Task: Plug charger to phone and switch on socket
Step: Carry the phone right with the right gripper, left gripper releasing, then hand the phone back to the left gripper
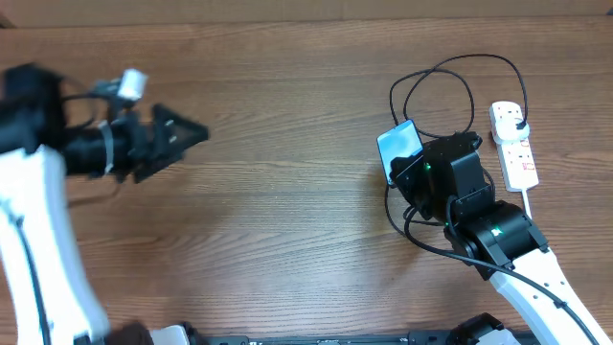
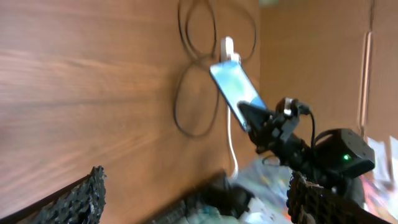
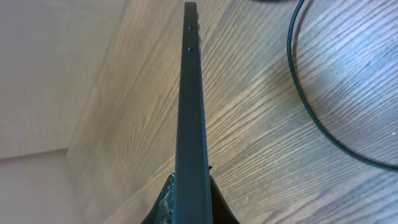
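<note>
My right gripper (image 1: 414, 171) is shut on the phone (image 1: 399, 149), a slim smartphone with a light-blue screen, and holds it lifted off the table. In the right wrist view the phone's dark edge (image 3: 190, 106) runs straight up from between the fingers (image 3: 191, 199). The charger's thin black cable (image 1: 450, 81) lies in loops behind the phone, its black plug (image 1: 515, 118) in the white power strip (image 1: 513, 144) at the far right. My left gripper (image 1: 182, 134) is open and empty, raised at the far left, pointing right. The left wrist view shows the phone (image 2: 236, 93) and cable loops (image 2: 198, 93) far off.
The power strip's thick white cord (image 1: 530, 206) runs toward the front edge beside my right arm. A stretch of bare wooden table (image 1: 287, 192) lies between the two arms. A brown wall (image 1: 306, 8) borders the back.
</note>
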